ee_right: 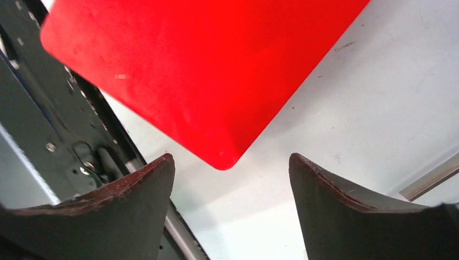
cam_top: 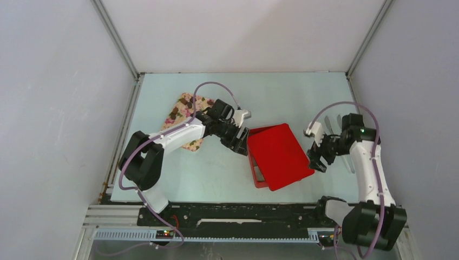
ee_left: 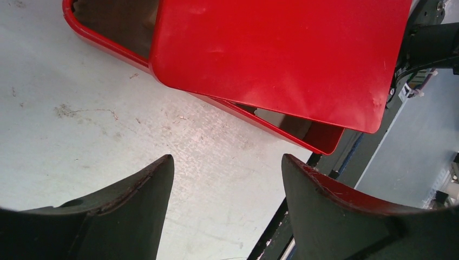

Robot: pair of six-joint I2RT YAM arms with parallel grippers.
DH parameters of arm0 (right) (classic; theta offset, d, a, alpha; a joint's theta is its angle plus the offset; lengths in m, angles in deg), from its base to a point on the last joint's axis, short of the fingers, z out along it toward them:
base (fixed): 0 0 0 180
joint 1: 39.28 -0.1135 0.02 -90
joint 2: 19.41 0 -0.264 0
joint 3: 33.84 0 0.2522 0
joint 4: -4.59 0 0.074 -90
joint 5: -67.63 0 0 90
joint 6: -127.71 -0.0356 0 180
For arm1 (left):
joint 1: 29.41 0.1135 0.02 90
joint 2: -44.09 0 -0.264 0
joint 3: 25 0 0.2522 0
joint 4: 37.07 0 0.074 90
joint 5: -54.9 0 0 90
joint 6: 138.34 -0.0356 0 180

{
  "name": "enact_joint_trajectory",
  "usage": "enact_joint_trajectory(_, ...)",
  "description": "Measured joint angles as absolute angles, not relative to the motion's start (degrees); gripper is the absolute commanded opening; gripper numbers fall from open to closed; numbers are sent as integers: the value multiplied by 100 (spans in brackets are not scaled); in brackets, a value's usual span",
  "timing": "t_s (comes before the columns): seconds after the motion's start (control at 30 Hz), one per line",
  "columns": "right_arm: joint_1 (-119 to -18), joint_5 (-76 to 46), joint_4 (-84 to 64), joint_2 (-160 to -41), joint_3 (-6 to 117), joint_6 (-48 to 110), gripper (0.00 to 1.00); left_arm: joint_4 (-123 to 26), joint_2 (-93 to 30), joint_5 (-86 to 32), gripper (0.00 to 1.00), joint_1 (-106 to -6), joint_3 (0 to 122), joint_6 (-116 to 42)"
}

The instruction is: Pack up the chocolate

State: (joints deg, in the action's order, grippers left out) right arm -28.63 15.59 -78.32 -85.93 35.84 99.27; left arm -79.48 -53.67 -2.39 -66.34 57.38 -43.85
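A red box stands at the middle of the table with its red lid lying askew on top, so a strip of the box stays uncovered on its left and far sides. My left gripper is open and empty just left of the box. In the left wrist view the lid and the box's rim lie ahead of the fingers. My right gripper is open and empty at the lid's right corner. It also shows in the right wrist view, facing that corner. No chocolate shows in any view.
A floral cloth lies at the back left, partly under my left arm. Some pale grey things lie behind my right arm, partly hidden. The black rail runs along the table's near edge. Grey walls close in the table.
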Motion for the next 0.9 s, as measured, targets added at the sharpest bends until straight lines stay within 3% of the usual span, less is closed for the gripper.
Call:
enact_joint_trajectory(0.13, -2867, 1338, -7884, -8112, 3066, 11051, 81, -7976, -5367, -254, 76, -6634, 5740, -4385)
enact_joint_trajectory(0.37, -2850, 792, -7934, -8462, 2754, 12214, 81, -8009, -5367, -348, 76, -6634, 5740, -4387)
enact_joint_trajectory(0.6, -2979, 538, -7724, -8897, 2679, 12319, 80, -8009, -5367, -451, 77, -6634, 5740, -4385)
enact_joint_trajectory(0.9, -3857, 315, -6988, -9048, 2386, 11759, 76, -8009, -5367, -604, 77, -6595, 5740, -4385)
